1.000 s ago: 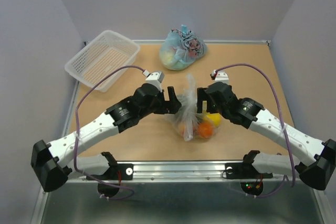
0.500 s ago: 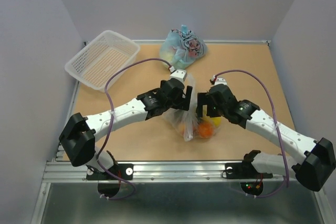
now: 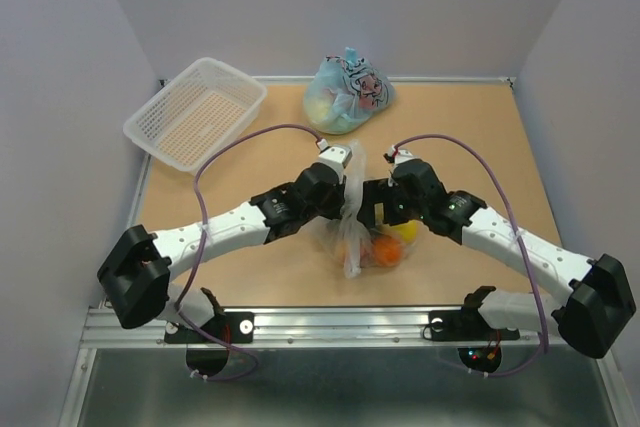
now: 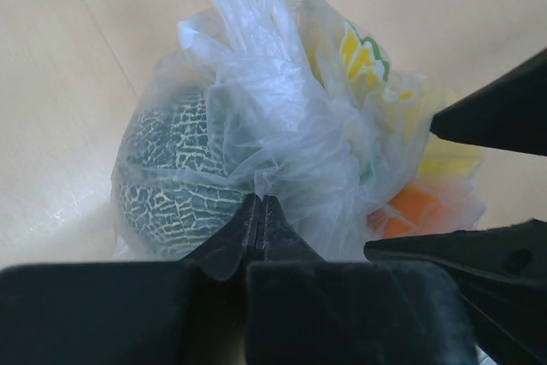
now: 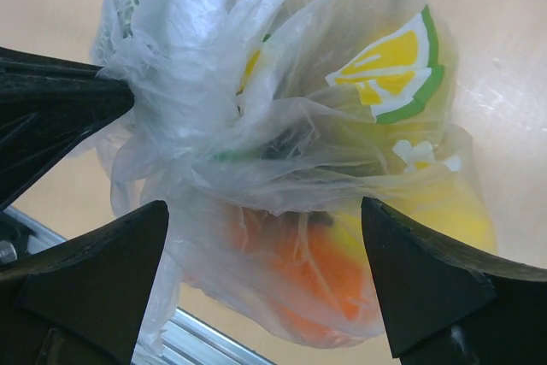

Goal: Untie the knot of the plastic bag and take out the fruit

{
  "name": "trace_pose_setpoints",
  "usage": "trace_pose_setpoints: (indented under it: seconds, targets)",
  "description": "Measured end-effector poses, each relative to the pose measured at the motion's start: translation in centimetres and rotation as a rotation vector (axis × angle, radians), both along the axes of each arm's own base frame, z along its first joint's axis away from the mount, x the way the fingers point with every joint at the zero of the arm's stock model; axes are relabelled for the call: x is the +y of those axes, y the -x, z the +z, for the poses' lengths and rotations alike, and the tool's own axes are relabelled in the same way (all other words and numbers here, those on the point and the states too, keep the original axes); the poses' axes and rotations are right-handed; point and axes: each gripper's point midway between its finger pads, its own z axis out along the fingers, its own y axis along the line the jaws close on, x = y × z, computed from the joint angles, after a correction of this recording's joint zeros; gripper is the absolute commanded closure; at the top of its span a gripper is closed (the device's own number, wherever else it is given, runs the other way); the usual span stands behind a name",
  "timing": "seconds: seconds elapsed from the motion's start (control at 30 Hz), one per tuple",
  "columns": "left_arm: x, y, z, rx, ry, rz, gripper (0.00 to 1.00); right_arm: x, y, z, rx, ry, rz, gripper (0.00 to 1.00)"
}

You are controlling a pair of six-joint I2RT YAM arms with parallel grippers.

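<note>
The see-through plastic bag point(image 3: 362, 237) lies mid-table, its knotted top point(image 4: 248, 23) standing up. Inside I see the fruit: a netted green melon point(image 4: 167, 168), an orange piece point(image 5: 329, 275) and a yellow lemon point(image 5: 444, 211). My left gripper point(image 3: 346, 197) point(image 4: 261, 201) is shut, its tips pinching a fold of the plastic film just beside the melon. My right gripper point(image 3: 376, 209) point(image 5: 265, 241) stands open on the bag's right side. Its fingers point(image 5: 94, 275) straddle the lower bulge of the bag without touching it. Both grippers face each other across the bag.
A white mesh basket point(image 3: 195, 112) sits at the back left. A light-blue printed bag point(image 3: 348, 92) rests against the back wall. A metal rail point(image 3: 340, 322) runs along the near table edge, and walls close in on three sides.
My left gripper moved right onto the bag and shut on its plastic. My right gripper shifted slightly left toward the bag and stayed open.
</note>
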Motion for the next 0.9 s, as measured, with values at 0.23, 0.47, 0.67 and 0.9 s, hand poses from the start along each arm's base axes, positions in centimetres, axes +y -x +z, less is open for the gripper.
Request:
trace_pose_setpoints:
  seconds: [0.23, 0.47, 0.67, 0.9]
  targets:
    - [1.4, 1.6, 1.1, -0.017, 0.103, 0.013, 1.0, 1.9, 0.2, -1.4, 0.034, -0.01, 0.112, 0.07]
    - [2.2, 2.0, 0.8, 0.003, 0.146, 0.07, 1.0, 2.6, 0.1, -3.2, 0.062, 0.014, 0.161, 0.86]
    - [4.6, 0.8, 0.8, 0.02, 0.17, 0.209, 1.0, 1.9, -0.9, -1.7, -0.012, 0.024, 0.114, 0.99]
    - [14.6, -3.7, 2.9, -0.019, 0.245, 0.554, 1.0, -1.7, -3.0, 3.8, -0.224, 0.021, -0.091, 0.99]
